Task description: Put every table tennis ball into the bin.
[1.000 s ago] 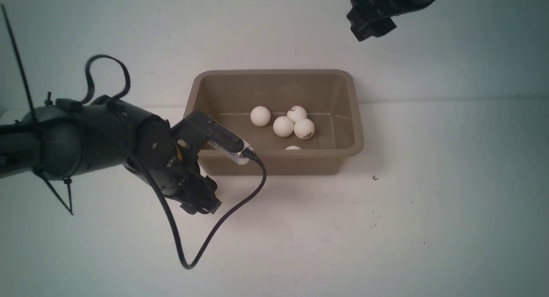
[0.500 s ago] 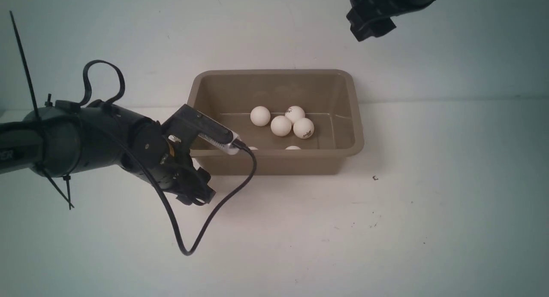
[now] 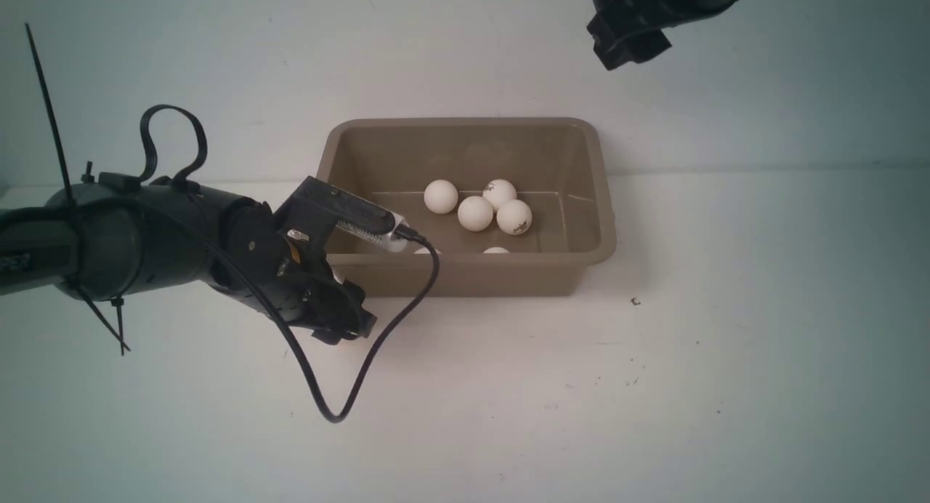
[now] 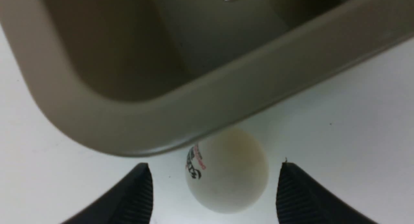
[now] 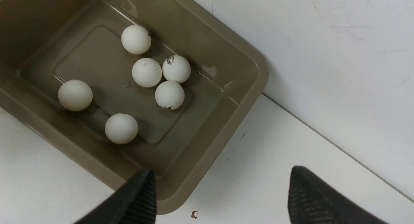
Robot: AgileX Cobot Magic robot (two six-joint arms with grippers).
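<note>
One loose black cable loops down onto the bare white table nearest the camera, running from the left arm's black-and-silver wrist camera block. Left gripper sits low at the bin's near left corner, arm and camera block covering that corner in the front view. Its jaws are spread wide and released; between them, touching neither black ribbed finger, lies one small matte white table tennis ball with a red-and-black logo, on the table, tucked against the bin's outer wall under the flared rim. A tiny dark speck lies on the table off the bin's near right corner. The rectangular taupe plastic bin with rounded corners stands at the back of the table, upright. Inside are six more white balls: two near the near wall, half hidden by the rim in the front view, and four further back, three bunched together, one just beside them. Right gripper hangs high beyond the bin's far right corner, jaws wide apart, holding nothing. A pale wall is behind.
</note>
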